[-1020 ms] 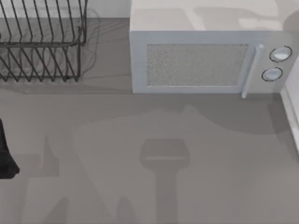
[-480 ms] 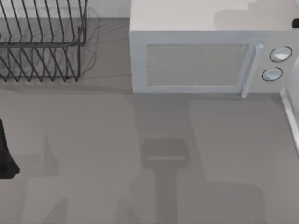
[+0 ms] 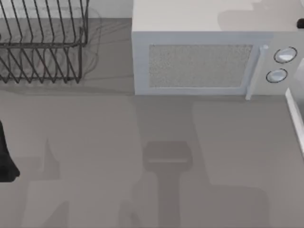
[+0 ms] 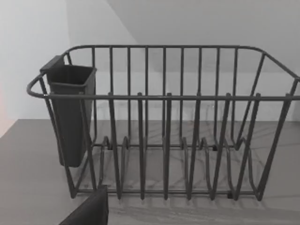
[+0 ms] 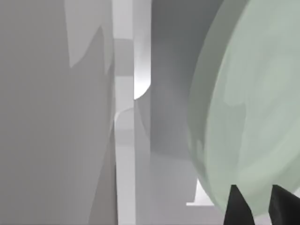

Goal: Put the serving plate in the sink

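The serving plate [image 5: 253,108] is a large, glossy, pale mint-green disc, seen close up and tilted in the right wrist view. My right gripper [image 5: 254,188] holds it at its lower rim, with two dark fingertips [image 5: 236,206] set closely together over the edge. Beside the plate run the sink's white rim [image 5: 124,154] and its grey inner wall. In the top view the sink's edge [image 3: 294,111] shows at the far right, and a dark bit of my right arm [image 3: 300,23] pokes in at the top right.
A white microwave [image 3: 199,64] stands at the back centre and a black wire dish rack [image 3: 40,42] at the back left, with a dark cutlery cup [image 4: 70,112]. My left arm [image 3: 4,156] is parked at the left edge, facing the rack.
The broad shadows on the table and the microwave's top shifted during the first half second, and a dark bit of my right arm appeared at the top right. Nothing has moved since.
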You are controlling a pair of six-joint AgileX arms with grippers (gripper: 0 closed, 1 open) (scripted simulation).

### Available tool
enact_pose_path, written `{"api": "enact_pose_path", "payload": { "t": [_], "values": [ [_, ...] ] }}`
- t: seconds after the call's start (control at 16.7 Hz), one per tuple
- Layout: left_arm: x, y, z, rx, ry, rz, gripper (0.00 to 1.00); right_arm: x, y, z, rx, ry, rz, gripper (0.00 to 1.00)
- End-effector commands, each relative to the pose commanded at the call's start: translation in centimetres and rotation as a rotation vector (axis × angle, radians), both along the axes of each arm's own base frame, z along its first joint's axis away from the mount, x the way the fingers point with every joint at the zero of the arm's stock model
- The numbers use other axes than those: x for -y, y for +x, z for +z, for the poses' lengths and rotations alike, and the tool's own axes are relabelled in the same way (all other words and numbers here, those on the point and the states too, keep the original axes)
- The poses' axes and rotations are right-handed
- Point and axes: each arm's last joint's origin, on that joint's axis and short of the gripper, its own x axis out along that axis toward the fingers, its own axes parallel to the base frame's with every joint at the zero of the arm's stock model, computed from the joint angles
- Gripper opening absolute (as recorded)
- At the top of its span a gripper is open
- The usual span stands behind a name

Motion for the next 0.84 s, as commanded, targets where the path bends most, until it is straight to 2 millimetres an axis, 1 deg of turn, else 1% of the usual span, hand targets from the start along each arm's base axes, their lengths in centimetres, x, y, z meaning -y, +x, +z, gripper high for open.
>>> {"api": "enact_pose_path", "payload": {
  "t": [0.48, 0.54, 0.84],
  "values": [
    [0.0, 0.0, 0.0, 0.0, 0.0, 0.0, 1.0, 0.0, 0.0, 0.0, 0.0, 0.0, 0.0, 0.98],
    [0.0, 0.0, 0.0, 0.0, 0.0, 0.0, 1.0, 0.0, 0.0, 0.0, 0.0, 0.0, 0.0, 1.0],
    [0.0, 0.0, 0.0, 0.0, 0.0, 0.0, 1.0, 0.0, 0.0, 0.0, 0.0, 0.0, 0.0, 1.0]
  ]
}}
